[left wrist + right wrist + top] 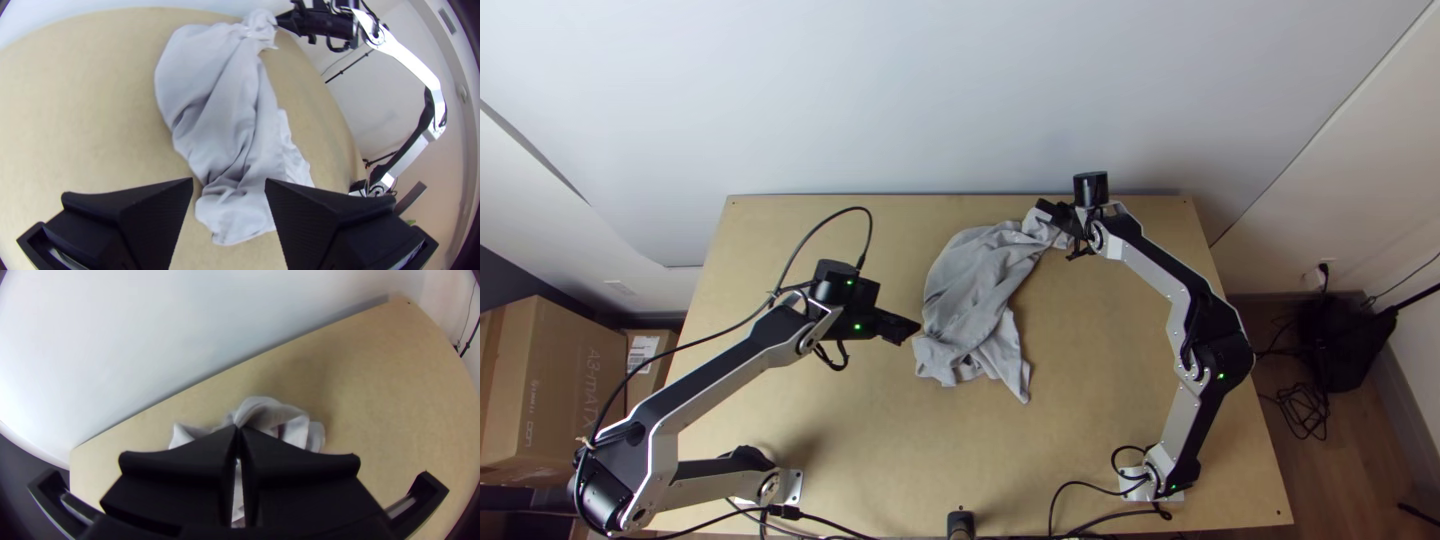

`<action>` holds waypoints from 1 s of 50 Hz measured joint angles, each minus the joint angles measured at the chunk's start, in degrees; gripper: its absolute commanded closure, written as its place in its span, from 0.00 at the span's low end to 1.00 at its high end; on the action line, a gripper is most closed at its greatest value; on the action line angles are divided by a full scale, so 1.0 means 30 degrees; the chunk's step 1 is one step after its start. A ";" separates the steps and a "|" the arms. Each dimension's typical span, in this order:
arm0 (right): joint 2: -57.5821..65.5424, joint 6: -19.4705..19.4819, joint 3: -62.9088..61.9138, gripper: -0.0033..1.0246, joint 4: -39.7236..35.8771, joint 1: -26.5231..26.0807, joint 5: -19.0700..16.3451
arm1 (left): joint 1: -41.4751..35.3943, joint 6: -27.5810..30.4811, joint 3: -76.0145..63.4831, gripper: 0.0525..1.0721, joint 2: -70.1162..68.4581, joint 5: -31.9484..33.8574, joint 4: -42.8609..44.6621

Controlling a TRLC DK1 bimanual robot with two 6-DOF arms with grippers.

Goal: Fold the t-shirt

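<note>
Your grey t-shirt (975, 285) lies bunched lengthwise on the middle of the wooden table (880, 430), its far end pinched between the nearly closed fingertips of your right gripper (1044, 210). Your left gripper (907, 330) hangs empty near the shirt's left side, its fingers wide apart.

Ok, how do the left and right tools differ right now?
The left tool is open, while the right tool is shut on the bunched shirt. The left tool holds nothing; the right tool pinches the shirt's end near the table's far edge. Both are black.
</note>
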 measured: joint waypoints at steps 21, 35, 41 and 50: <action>-0.0044 -0.0007 -0.0226 0.97 -0.0007 -0.0029 0.0000 | 0.0554 -0.0350 -0.2492 0.31 -0.1712 0.1071 -0.2929; -0.0044 -0.0007 -0.0226 0.97 0.0007 -0.0029 0.0000 | -0.2514 0.1231 -0.4889 0.31 -0.3286 -0.1552 -0.0561; -0.0044 -0.0007 -0.0226 0.97 0.0007 -0.0066 0.0000 | -0.3410 0.1712 -0.5166 0.31 -0.3198 -0.3206 0.1064; -0.0044 -0.0007 -0.0226 0.97 0.0007 -0.0306 -0.0007 | -0.4182 0.2215 -0.5231 0.31 -0.2091 -0.4546 0.2907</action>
